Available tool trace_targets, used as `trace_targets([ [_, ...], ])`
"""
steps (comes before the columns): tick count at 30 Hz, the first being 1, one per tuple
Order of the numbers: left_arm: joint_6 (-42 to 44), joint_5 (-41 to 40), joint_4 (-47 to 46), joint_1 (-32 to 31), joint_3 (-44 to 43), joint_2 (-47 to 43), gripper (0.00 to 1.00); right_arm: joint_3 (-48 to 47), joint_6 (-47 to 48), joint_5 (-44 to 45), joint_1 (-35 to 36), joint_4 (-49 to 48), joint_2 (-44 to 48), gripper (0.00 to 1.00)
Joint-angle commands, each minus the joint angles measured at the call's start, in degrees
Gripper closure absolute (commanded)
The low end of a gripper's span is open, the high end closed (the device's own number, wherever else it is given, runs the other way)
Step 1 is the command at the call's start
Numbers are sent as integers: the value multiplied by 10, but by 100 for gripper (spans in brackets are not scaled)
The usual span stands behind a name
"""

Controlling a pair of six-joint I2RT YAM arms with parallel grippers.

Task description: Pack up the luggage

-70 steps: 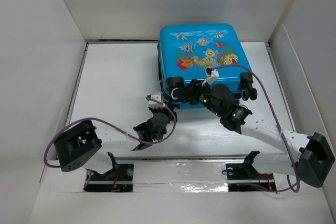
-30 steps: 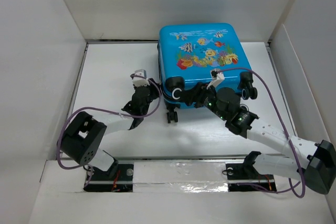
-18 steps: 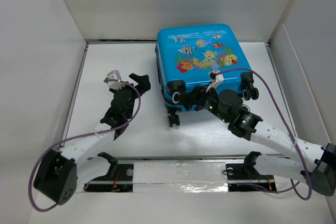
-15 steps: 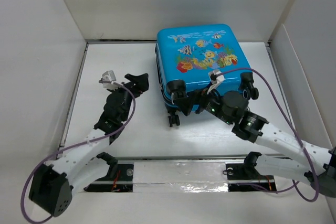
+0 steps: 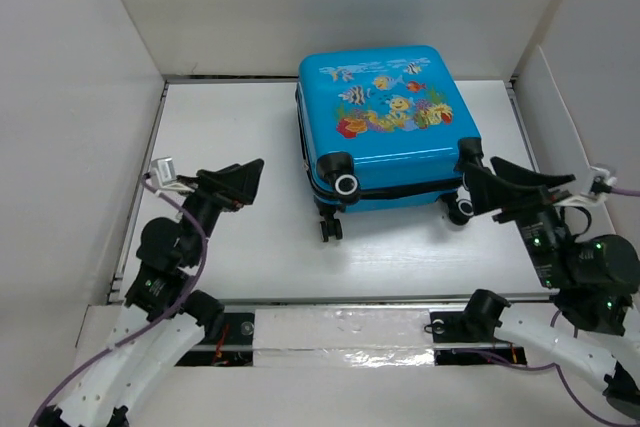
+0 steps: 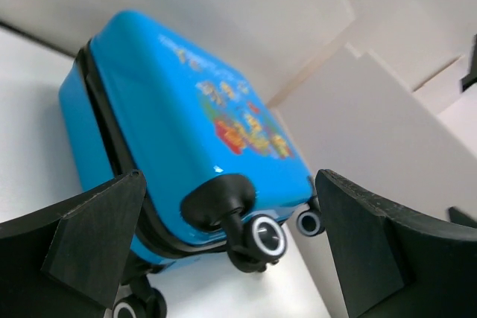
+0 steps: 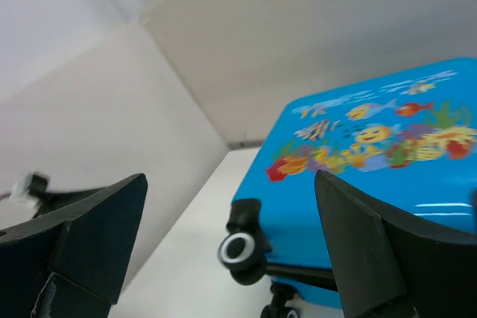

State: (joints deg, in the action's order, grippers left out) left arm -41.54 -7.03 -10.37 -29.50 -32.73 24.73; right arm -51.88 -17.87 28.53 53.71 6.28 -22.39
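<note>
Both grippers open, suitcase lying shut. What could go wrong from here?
The right gripper hangs close to the near-right wheel of the luggage; a leftward swing could snag or shove it. The luggage lies shut, but whether its dark seam is zipped cannot be told, so lifting it might let it gape.

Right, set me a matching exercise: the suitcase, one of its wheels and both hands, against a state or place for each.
1. bright-blue hard-shell suitcase with fish print
2. left hand
3. right hand
4. black suitcase wheel

A. open, at the suitcase's near right corner
B. closed, lying print side up
C. pale ring on its face
D. open, left of the suitcase, apart from it

Pairs: 1-B, 2-D, 3-A, 4-C
</note>
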Motion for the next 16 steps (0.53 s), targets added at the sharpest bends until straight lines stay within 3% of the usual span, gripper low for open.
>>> trace_targets([
  [1,26,-2,48,4,-47,-53,1,25,6,117,4,59,43,0],
  [6,54,-16,76,4,-72,-80,1,61,-19,134,4,72,82,0],
  [16,62,-4,94,4,-71,-74,1,39,-44,110,4,131,80,0],
])
